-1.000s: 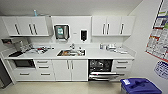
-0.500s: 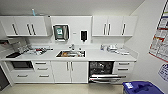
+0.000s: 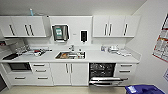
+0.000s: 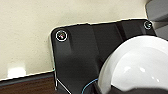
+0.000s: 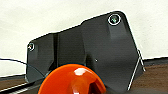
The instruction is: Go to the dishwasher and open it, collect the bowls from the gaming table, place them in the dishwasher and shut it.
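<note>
The dishwasher (image 3: 102,70) stands open in the white kitchenette, right of the sink, its dark inside and racks showing. Its steel door (image 3: 107,81) hangs down near the floor. In the left wrist view a round bowl (image 4: 140,67) with a glossy white inside sits close to the camera, with my left gripper (image 4: 117,89) shut on its rim. The right wrist view has the orange-red bowl (image 5: 71,80) close up, with my right gripper (image 5: 83,90) shut on it. Both bowls are carried above the floor. The gaming table is out of view.
A white counter (image 3: 105,57) runs over the dishwasher, with a sink (image 3: 70,55) in the middle and dishes on a rack (image 3: 30,51) at the left. A blue bin (image 3: 143,89) stands on the floor right of the dishwasher door. The right wall (image 3: 150,50) is close by.
The whole head view has grown and shifted a little, so the camera has moved nearer to the kitchenette. The dishwasher stays open.
</note>
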Available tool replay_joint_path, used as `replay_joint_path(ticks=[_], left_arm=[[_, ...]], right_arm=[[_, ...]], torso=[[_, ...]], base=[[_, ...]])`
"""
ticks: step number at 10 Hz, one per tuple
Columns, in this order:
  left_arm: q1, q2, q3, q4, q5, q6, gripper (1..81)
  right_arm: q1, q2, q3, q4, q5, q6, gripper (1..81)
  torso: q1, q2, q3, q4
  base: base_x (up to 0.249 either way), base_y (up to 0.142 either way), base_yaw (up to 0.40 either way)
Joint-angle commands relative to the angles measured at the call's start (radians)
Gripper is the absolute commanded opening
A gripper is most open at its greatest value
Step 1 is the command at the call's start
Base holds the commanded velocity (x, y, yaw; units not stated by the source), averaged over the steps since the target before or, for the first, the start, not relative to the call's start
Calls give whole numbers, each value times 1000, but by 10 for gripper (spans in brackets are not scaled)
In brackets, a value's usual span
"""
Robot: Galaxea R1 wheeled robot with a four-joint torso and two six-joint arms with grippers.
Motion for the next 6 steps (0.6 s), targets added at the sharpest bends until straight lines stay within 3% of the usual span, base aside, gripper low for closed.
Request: replay_joint_path(ticks=[1,6], left_arm=[[-51,-10,2,8,31,1,10],[-51,-5,2,10,31,1,10]], right_arm=[[44,-6,4,-9,-46,-1,10],[47,-2,4,-11,-54,-3,10]], torso=[[1,0,0,0],[1,0,0,0]], base=[[144,0,0],[144,0,0]])
